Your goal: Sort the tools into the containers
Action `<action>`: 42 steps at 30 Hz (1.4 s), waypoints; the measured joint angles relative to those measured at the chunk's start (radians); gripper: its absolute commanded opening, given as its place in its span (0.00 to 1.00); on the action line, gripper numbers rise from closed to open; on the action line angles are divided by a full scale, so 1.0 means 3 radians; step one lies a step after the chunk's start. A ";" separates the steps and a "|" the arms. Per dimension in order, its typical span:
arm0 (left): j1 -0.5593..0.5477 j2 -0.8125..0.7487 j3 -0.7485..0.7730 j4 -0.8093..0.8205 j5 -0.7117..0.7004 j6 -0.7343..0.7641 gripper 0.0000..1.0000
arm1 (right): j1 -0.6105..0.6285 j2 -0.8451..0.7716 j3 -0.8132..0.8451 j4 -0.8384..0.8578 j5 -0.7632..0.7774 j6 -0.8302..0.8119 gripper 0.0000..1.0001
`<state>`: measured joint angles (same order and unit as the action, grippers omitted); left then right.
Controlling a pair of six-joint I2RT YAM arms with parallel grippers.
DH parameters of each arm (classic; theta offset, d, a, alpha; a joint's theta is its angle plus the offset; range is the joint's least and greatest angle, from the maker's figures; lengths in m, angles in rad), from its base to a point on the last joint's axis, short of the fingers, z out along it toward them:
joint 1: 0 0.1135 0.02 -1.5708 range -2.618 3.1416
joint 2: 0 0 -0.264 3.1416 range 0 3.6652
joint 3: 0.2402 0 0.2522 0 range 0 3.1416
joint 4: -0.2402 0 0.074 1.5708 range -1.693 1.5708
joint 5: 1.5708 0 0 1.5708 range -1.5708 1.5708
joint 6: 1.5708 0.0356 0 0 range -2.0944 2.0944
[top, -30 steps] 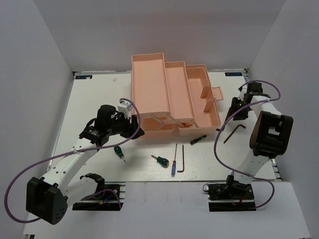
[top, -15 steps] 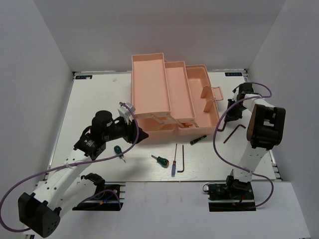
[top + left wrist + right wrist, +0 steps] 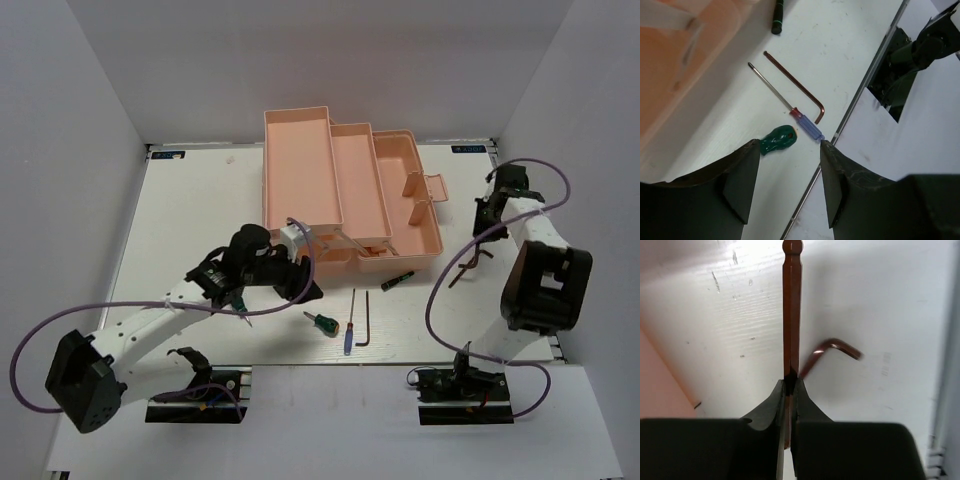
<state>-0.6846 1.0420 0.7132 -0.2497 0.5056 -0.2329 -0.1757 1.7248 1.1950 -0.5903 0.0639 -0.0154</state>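
The peach-pink toolbox (image 3: 300, 170) stands open at the back with its trays (image 3: 355, 185) stepped out. In front of it lie a stubby green-handled screwdriver (image 3: 320, 322), a blue-handled screwdriver (image 3: 349, 335), a dark hex key (image 3: 366, 318) and a thin black-and-green screwdriver (image 3: 400, 279). My left arm partly hides a second green screwdriver (image 3: 238, 303). My left gripper (image 3: 790, 147) is open above the table, just short of the green handle (image 3: 777, 140) and the blue handle (image 3: 807, 127). My right gripper (image 3: 791, 382) is shut on the long arm of a brown hex key (image 3: 792, 315) by the box's right side.
The hex key (image 3: 795, 85) and the black-and-green screwdriver (image 3: 777, 17) lie beyond my left fingers, with the box wall (image 3: 680, 60) to their left. The table's front edge (image 3: 850, 115) runs close by. A bent brown piece (image 3: 832, 347) shows right of my right jaws.
My right gripper has closed on the hex key. My left arm has swung right along the box front and now hangs just short of the green and blue screwdrivers, still open.
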 measured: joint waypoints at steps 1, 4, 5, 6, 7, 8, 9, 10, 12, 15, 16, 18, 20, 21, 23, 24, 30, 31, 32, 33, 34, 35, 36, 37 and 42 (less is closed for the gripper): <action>-0.0067 0.0081 0.0039 -0.0006 -0.0023 -0.0001 0.63 | -0.0005 -0.0150 -0.0001 -0.0010 0.0048 -0.0047 0.00; -0.0286 0.0392 0.0214 -0.0036 -0.0148 0.0034 0.63 | -0.0013 -0.0579 0.0017 -0.0004 0.0104 -0.0163 0.00; -0.0359 0.0488 0.0275 -0.0050 -0.0195 0.0051 0.63 | -0.0013 -0.0687 0.0042 -0.0022 0.0100 -0.0188 0.00; -0.0437 0.0589 0.0342 -0.0060 -0.0251 0.0066 0.63 | -0.0013 -0.0785 0.0086 -0.0045 0.0074 -0.0220 0.00; -0.0518 0.0669 0.0395 -0.0067 -0.0296 0.0088 0.63 | -0.0014 -0.0863 0.0123 -0.0048 -0.0005 -0.0244 0.00; -0.0607 0.0736 0.0436 -0.0069 -0.0360 0.0112 0.63 | -0.0017 -0.0930 0.0151 -0.0050 -0.0100 -0.0267 0.00; -0.0684 0.0788 0.0469 -0.0071 -0.0412 0.0135 0.63 | -0.0014 -0.0968 0.0177 -0.0062 -0.0202 -0.0295 0.00; -0.0778 0.0851 0.0505 -0.0066 -0.0467 0.0173 0.63 | -0.0010 -0.0980 0.0239 -0.0125 -0.0395 -0.0319 0.00; -0.0944 0.0949 0.0565 -0.0079 -0.0601 0.0248 0.63 | 0.0028 -0.0903 0.0432 -0.0287 -0.0758 -0.0336 0.00; -0.1167 0.1161 0.0726 -0.0093 -0.0825 0.0383 0.58 | 0.0159 -0.0571 0.0886 -0.0430 -0.1265 -0.0331 0.00; -0.1245 0.1240 0.0785 -0.0107 -0.0908 0.0423 0.58 | 0.0219 -0.0443 0.1030 -0.0430 -0.1376 -0.0319 0.00; -0.1359 0.1371 0.0885 -0.0109 -0.1058 0.0493 0.58 | 0.0322 -0.0253 0.1221 -0.0406 -0.1536 -0.0290 0.00; -0.1442 0.1442 0.0912 -0.0086 -0.1183 0.0548 0.58 | 0.0417 -0.0140 0.1301 -0.0408 -0.1631 -0.0243 0.00; -0.1479 0.1453 0.0912 -0.0084 -0.1235 0.0567 0.60 | 0.0456 -0.0093 0.1334 -0.0421 -0.1651 -0.0226 0.00; -0.1530 0.1461 0.0912 -0.0066 -0.1317 0.0599 0.61 | 0.0516 0.0011 0.1418 -0.0481 -0.1654 -0.0212 0.00; -0.1549 0.1466 0.0914 -0.0045 -0.1352 0.0614 0.63 | 0.0537 0.0067 0.1469 -0.0519 -0.1651 -0.0211 0.00; -0.1631 0.1560 0.1022 -0.0011 -0.1570 0.0655 0.65 | 0.0730 0.0224 0.1424 -0.0584 -0.1620 -0.0214 0.47; -0.1647 0.1564 0.1024 -0.0011 -0.1602 0.0652 0.65 | 0.0759 0.0215 0.1394 -0.0586 -0.1624 -0.0224 0.47; -0.1662 0.1564 0.1024 -0.0015 -0.1637 0.0651 0.65 | 0.0774 0.0198 0.1357 -0.0570 -0.1634 -0.0229 0.49; -0.1678 0.1562 0.1022 -0.0011 -0.1662 0.0647 0.65 | 0.0785 0.0167 0.1300 -0.0563 -0.1635 -0.0233 0.49; -0.1696 0.1553 0.1011 0.0001 -0.1696 0.0635 0.65 | 0.0785 0.0114 0.1242 -0.0566 -0.1628 -0.0233 0.49; -0.1706 0.1532 0.0983 0.0022 -0.1733 0.0627 0.65 | 0.0774 0.0042 0.1166 -0.0565 -0.1611 -0.0235 0.43; -0.1722 0.1499 0.0940 0.0034 -0.1764 0.0608 0.65 | 0.0760 -0.0067 0.1088 -0.0562 -0.1592 -0.0240 0.37; -0.1732 0.1460 0.0899 0.0034 -0.1797 0.0591 0.65 | 0.0745 -0.0195 0.0991 -0.0535 -0.1534 -0.0240 0.25; -0.1780 0.1105 0.0553 0.0062 -0.2023 0.0394 0.63 | 0.0640 -0.1141 0.0434 -0.0479 -0.0799 -0.0121 0.00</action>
<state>-1.2186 1.3735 0.8791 -0.2310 -0.1013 -0.1146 0.0162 1.3827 1.3251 -0.7341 -0.1757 -0.0517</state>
